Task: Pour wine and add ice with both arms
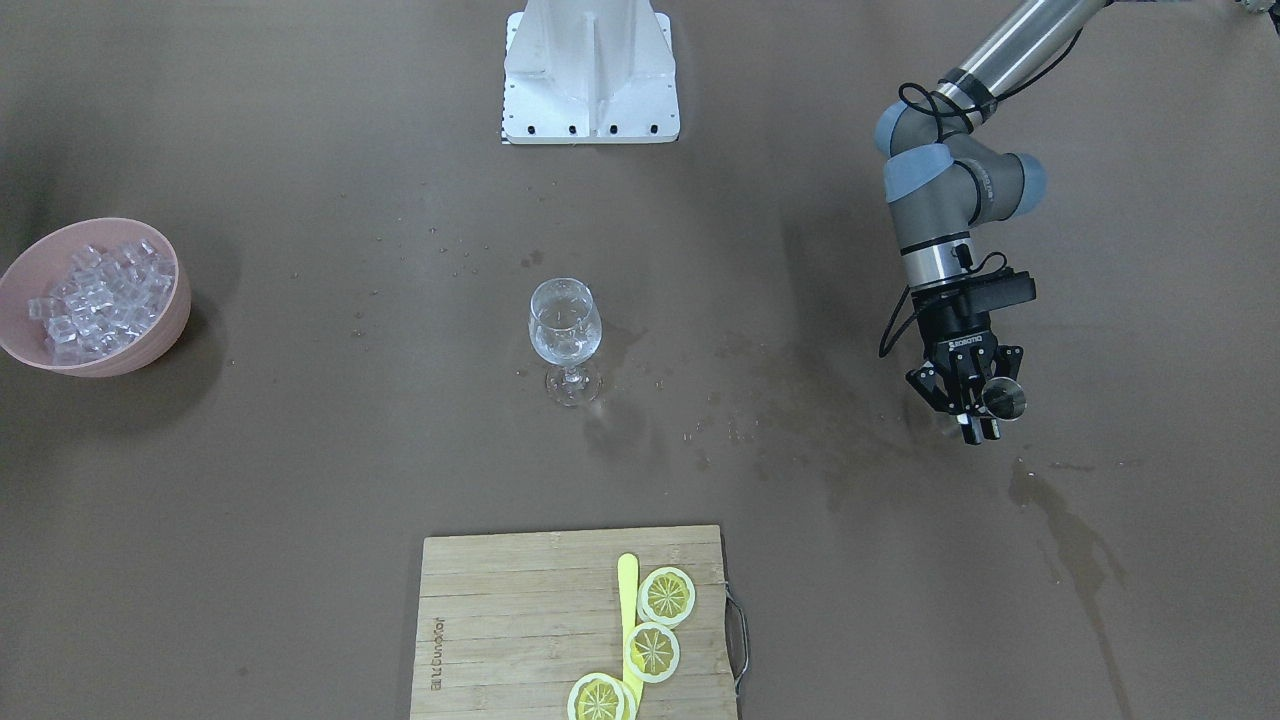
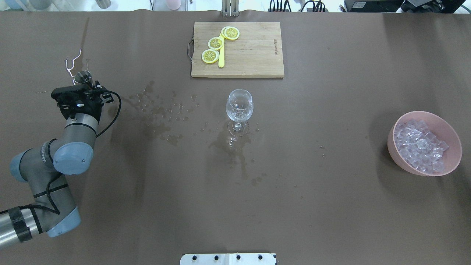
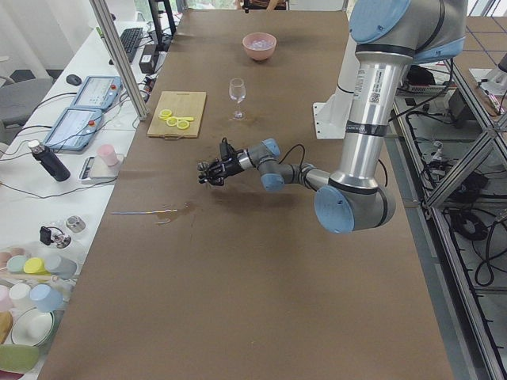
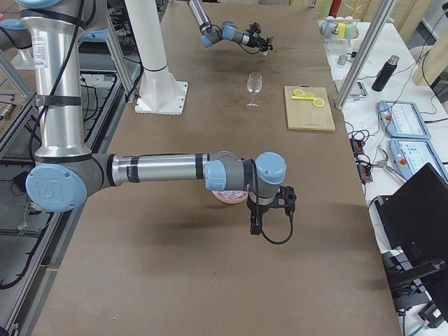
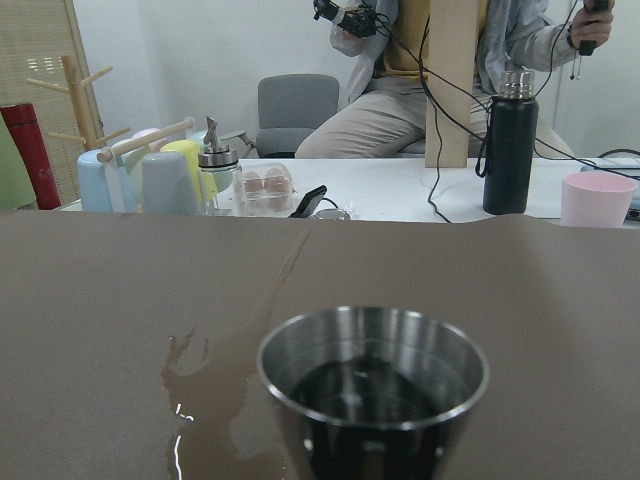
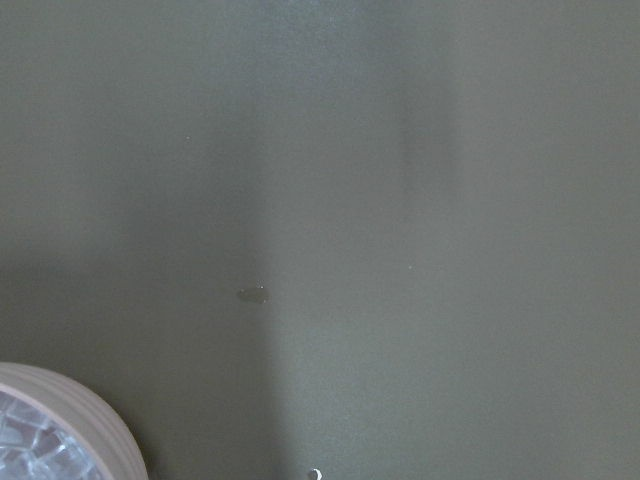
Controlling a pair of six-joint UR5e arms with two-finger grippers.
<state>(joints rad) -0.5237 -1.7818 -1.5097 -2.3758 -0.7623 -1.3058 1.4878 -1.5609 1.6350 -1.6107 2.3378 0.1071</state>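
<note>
Steel cup (image 2: 84, 77) sits clamped upright in the left gripper (image 2: 85, 83), far left of the overhead view, well apart from the glass (image 2: 239, 106) at centre. Ice (image 2: 419, 145) is in the pink bowl (image 2: 427, 172) at far right, w/ the right gripper (image 4: 257, 222) near it, so that arm's closer; it's open.

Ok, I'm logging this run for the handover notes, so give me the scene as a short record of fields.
left gripper: shut on metal cup, upright
right gripper: near pink bowl; open
wine glass: upright, mid-table, a little wine inside
ice: heaped in pink bowl
cutting board: three lemon slices, yellow tool
wet stains: around the glass
</note>
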